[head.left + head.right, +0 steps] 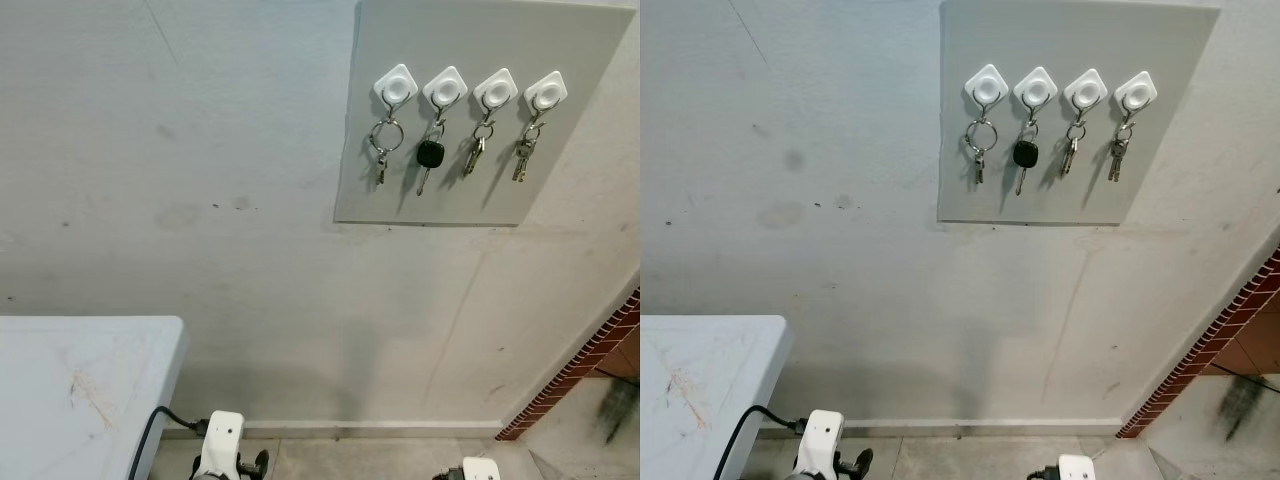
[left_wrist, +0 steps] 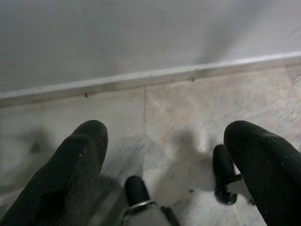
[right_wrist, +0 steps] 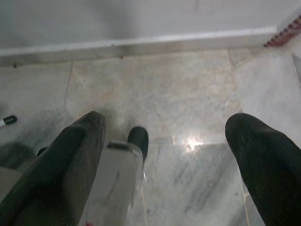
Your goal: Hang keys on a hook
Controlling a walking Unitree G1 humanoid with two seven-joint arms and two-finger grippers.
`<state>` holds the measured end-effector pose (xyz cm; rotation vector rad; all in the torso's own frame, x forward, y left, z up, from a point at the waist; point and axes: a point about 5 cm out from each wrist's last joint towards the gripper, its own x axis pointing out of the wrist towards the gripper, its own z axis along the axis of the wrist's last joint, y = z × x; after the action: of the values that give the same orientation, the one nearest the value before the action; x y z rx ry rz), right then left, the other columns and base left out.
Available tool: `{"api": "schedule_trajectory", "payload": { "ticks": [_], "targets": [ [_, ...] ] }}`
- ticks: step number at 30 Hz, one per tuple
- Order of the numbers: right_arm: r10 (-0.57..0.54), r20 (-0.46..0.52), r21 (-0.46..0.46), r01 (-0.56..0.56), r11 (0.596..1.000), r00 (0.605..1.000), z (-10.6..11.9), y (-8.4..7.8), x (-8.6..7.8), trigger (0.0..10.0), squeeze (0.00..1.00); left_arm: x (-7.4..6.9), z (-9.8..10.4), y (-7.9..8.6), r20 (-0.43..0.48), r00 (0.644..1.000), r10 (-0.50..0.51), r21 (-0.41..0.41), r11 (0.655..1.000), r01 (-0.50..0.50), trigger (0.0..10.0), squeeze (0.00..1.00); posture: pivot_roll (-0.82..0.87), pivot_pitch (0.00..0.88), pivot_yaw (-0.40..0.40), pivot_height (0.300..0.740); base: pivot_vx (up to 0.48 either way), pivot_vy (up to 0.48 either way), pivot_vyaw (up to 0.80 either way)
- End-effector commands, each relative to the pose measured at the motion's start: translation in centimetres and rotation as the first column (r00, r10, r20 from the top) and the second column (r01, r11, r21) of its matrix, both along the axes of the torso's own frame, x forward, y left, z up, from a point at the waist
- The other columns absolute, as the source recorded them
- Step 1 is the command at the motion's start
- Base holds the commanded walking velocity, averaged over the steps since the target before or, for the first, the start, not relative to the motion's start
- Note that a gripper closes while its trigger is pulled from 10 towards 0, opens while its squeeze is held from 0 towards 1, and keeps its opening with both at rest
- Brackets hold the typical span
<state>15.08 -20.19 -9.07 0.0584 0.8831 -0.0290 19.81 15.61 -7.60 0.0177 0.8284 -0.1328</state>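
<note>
All four white diamond-shaped wall hooks [image 1: 396, 86] on the grey backing board [image 1: 590, 60] carry metal key bunches [image 1: 384, 145], hanging vertically, far above both grippers. The left gripper [image 2: 174, 155] and right gripper [image 3: 169, 150] hang by the floor with jaws spread, seemingly empty.

We observe a grey rectangular wall panel [image 1: 480, 195] carrying four white diamond-shaped plastic hooks [image 1: 396, 87]; a metal key set [image 1: 430, 155] hangs from each.

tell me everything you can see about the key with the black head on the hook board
The black-headed key hangs straight down from the second hook from the left on the grey board. It has a rounded black head, plastic by the look, and a slim metal blade pointing down, joined to the white diamond-shaped hook by a small metal ring. It lies against the board, apart from the neighbouring key sets.
</note>
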Motion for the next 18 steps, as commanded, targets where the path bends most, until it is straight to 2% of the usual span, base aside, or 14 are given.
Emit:
{"api": "schedule_trajectory", "payload": {
  "ticks": [1, 4, 12, 18],
  "targets": [
    [0.005, -0.018, 0.012, -0.005, 1.000, 1.000, -0.2, 0.2, -0.2, 10.0, 1.00, -1.0, -0.5, 1.2, -0.032, 0.999, 0.031, 0.035, 0.999, -0.030, 10.0, 0.00, 0.01, 0.000, -0.033, 0.740, 0.000, 0.000, 0.00],
    [0.021, -0.021, 0.010, -0.021, 1.000, 1.000, -0.2, 0.4, -0.2, 10.0, 1.00, -1.3, -0.6, 1.6, -0.031, 0.998, 0.047, 0.036, 0.998, -0.046, 10.0, 0.00, 0.01, 0.000, -0.033, 0.740, 0.000, 0.000, 0.00],
    [0.087, -0.024, -0.002, -0.087, 0.996, 0.996, -0.1, 1.0, 0.3, 10.0, 1.00, -0.7, -0.2, 1.4, 0.004, 0.996, 0.084, -0.004, 0.996, -0.084, 10.0, 0.00, 0.04, 0.000, -0.038, 0.740, 0.000, 0.000, 0.00],
    [0.104, -0.048, 0.016, -0.104, 0.994, 0.993, -0.4, 1.7, 0.0, 10.0, 1.00, -0.4, -0.1, 0.4, 0.010, 1.000, 0.015, -0.006, 1.000, -0.015, 10.0, 0.00, 0.05, 0.000, -0.056, 0.740, 0.000, 0.000, 0.00]
  ]
}}
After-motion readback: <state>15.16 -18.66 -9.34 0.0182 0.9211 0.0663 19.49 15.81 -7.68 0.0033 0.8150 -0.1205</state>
